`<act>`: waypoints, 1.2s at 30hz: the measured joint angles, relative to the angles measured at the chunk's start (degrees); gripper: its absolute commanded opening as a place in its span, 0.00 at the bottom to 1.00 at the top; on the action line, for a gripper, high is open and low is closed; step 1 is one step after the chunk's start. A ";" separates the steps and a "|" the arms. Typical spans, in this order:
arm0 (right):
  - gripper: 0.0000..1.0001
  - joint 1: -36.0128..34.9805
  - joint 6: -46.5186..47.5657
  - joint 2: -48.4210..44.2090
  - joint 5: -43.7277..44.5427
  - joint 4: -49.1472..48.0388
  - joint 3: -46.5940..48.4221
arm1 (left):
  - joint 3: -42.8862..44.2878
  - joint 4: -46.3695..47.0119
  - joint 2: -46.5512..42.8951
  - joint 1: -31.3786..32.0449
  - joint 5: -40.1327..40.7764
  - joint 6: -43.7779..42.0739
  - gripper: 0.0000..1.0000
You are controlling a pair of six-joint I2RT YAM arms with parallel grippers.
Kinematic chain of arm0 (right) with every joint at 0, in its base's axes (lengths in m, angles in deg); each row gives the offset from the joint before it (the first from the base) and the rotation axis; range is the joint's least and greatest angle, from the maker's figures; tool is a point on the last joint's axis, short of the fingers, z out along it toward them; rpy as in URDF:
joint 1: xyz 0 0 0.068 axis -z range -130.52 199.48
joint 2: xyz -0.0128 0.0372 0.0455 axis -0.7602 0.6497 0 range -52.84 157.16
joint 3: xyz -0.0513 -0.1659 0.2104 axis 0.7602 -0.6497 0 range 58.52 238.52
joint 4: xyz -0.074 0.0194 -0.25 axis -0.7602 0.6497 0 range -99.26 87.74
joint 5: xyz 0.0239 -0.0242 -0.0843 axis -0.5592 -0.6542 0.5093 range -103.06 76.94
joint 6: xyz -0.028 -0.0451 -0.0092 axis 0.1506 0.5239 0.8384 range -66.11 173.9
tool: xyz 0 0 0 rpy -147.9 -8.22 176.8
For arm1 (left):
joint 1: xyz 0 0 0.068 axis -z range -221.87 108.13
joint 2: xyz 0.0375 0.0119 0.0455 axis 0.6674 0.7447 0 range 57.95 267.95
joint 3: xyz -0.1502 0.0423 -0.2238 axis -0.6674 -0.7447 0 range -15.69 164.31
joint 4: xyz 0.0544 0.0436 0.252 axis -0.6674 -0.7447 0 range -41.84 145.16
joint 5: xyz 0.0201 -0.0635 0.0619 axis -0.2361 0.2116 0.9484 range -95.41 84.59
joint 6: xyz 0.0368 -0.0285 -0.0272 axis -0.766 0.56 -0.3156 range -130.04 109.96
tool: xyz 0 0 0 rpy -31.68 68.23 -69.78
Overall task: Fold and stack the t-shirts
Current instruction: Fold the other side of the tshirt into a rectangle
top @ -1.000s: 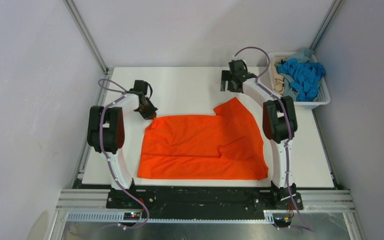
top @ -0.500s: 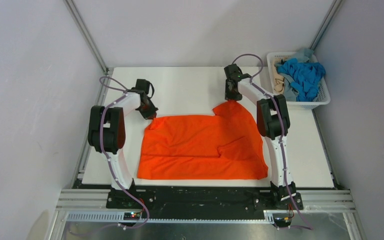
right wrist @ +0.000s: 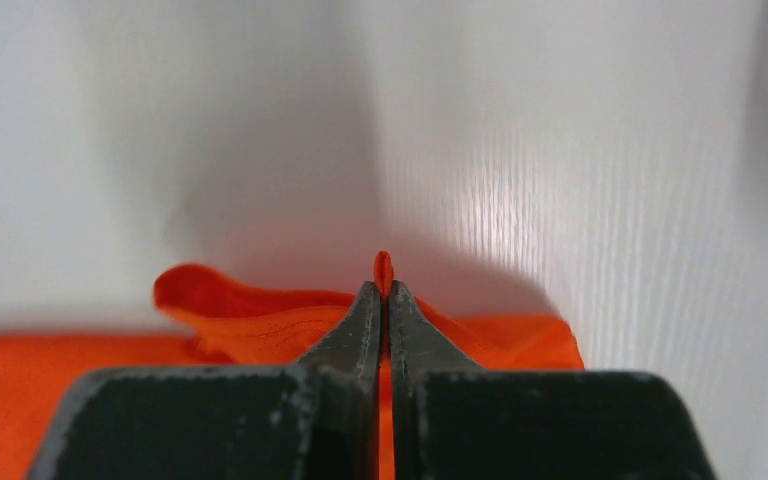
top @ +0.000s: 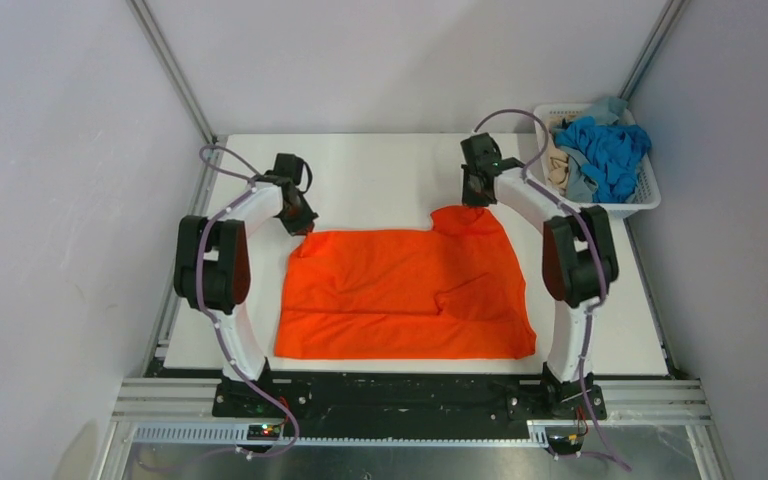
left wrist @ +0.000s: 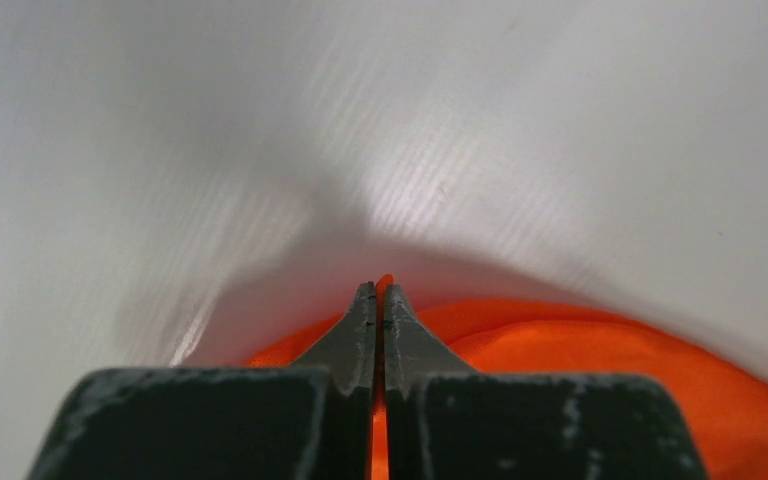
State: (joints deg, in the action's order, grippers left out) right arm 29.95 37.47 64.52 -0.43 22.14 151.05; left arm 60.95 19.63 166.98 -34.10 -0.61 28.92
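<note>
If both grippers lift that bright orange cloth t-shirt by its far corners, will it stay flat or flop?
Probably flop: the bright orange cloth t-shirt lies creased and folded over itself. Likely light: left gripper and right gripper each pinch only a thin edge.

Your arms match: left arm [top: 212, 262], right arm [top: 580, 262] | white links, black joint housings | lilac cable looped along each | left gripper [left wrist: 376, 292], right gripper [right wrist: 381, 290]: dark grey tapered fingers [right wrist: 355, 335], scuffed pale at edges
</note>
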 measured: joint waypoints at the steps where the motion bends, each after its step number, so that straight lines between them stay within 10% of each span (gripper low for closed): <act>1: 0.00 -0.31 0.00 -2.82 -0.04 -0.39 -2.05 | -0.02 -0.13 -0.57 0.26 0.20 -0.02 0.01; 36: 0.00 -14.34 -8.35 -54.69 5.95 6.49 -46.51 | -28.17 -0.37 -30.62 11.23 13.62 3.65 0.11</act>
State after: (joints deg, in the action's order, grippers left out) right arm 15.61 29.12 9.84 5.51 28.63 104.54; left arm 32.78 19.26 136.36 -22.86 13.01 32.57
